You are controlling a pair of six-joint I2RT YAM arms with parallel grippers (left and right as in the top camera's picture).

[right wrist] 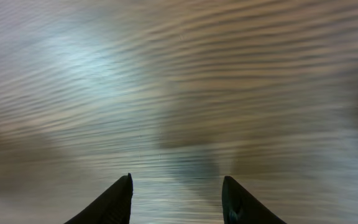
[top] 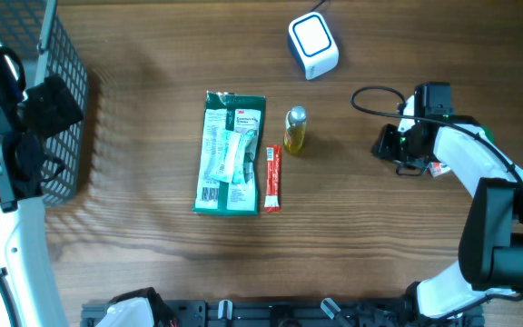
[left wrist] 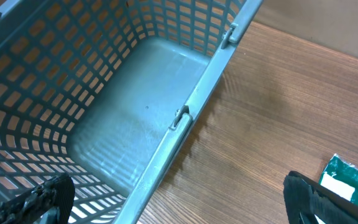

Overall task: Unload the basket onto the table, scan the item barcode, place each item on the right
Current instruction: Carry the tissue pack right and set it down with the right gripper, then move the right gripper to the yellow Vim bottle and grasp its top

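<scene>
A white and blue barcode scanner stands at the back of the table. Three items lie mid-table: a green 3M packet whose corner shows again as the packet, a thin red stick pack and a small yellow bottle. My right gripper hovers low over bare wood to the right of the bottle. Seen from the wrist, that right gripper is open with nothing between its fingers, and the picture is blurred. My left gripper is wide open above the basket's rim.
A grey wire basket stands at the left edge, and the basket has nothing inside. A small red and white thing peeks out beside the right arm. A black cable loops near the right wrist.
</scene>
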